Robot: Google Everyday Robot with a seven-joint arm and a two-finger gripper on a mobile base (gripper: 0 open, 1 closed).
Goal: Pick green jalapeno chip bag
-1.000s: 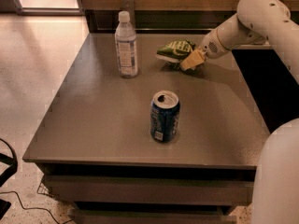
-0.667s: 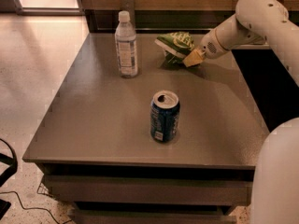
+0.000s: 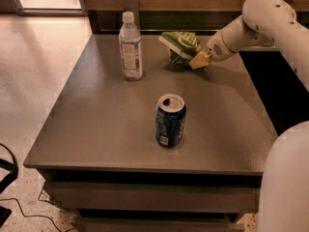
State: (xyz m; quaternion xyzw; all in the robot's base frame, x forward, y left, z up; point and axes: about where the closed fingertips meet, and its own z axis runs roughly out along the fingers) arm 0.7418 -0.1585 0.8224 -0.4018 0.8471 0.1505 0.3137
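Green jalapeno chip bag (image 3: 179, 43) is pinched at its right end in the gripper (image 3: 197, 61), over the far side of the table (image 3: 96, 124). The bag runs up and to the left from the fingertips, tilted, with its pale edge raised. A dark shadow lies on the tabletop below it. I cannot tell whether its lowest corner touches the table. The gripper is narrow, clamped on the bag's crinkled end, and the arm reaches in from the right.

By my reading the grasp is made and the step in hand is the lift. The next move calls for a steady rise straight up from where the gripper is, with the clamp kept firm. The green jalapeno chip bag is held by one end only, and a thin, slick film could slide out or swing.

The water bottle (image 3: 130, 47) stands to the left of the gripper, apart from the bag. The blue soda can (image 3: 170, 121) stands well apart, nearer the camera and a little to the gripper's left. Neither blocks an upward path, though a sweep to the left would carry the bag toward the bottle.
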